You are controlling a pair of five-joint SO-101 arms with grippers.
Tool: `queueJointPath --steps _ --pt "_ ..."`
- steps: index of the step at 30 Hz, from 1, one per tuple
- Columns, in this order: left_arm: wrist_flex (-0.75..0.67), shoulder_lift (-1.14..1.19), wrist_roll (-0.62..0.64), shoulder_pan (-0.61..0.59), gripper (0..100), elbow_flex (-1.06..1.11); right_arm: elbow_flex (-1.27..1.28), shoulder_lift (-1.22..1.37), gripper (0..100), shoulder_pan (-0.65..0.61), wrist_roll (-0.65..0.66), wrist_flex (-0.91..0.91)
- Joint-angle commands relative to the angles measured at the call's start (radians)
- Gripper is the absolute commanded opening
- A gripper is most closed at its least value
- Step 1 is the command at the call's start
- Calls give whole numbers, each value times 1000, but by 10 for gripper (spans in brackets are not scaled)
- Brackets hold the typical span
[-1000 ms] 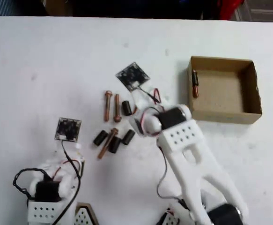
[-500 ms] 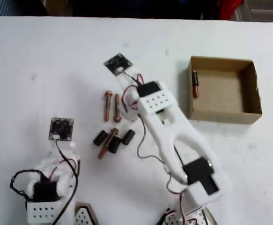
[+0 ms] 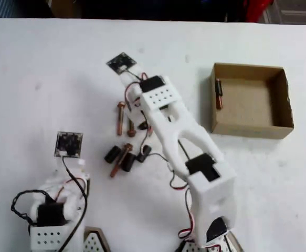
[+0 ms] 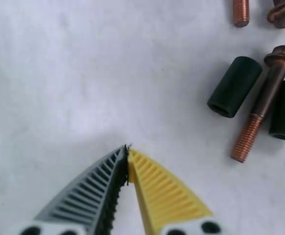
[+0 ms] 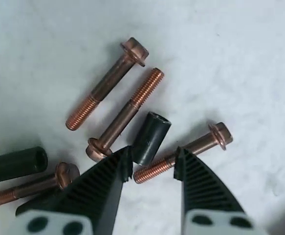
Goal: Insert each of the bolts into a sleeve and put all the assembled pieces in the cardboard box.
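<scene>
Above 1 black sleeve [image 5: 152,132], right gripper [image 5: 153,152] wide, seemingly astride it; left gripper [image 4: 127,150] closed.

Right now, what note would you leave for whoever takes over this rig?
Left claw: shut, empty, over bare table beside the parts.
Right claw: open, empty, over the pile. A black sleeve and a copper bolt show in its gap.
Cardboard box: one assembled piece lies inside against a wall.
Done: one bolt sleeved and boxed.
Left: four loose bolts in the right wrist view, and the loose sleeves, all need pairing and boxing.
</scene>
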Motion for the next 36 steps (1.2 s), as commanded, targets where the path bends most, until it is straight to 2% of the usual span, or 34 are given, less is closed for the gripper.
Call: queueJointPath --steps 1,14,22,27,36 --pt "-37 -12 -6 -7 24 -3 -132 47 123 -7 2 61" --pt "-37 -12 -6 -7 24 -3 -359 275 123 -5 2 114" --pt "-37 -12 -8 -7 24 -3 -361 341 123 1 0 116" --pt "-37 -12 -8 -7 24 -3 -365 380 123 1 -110 116" --pt "-37 -12 -8 -7 24 -3 -365 384 112 12 -114 116"
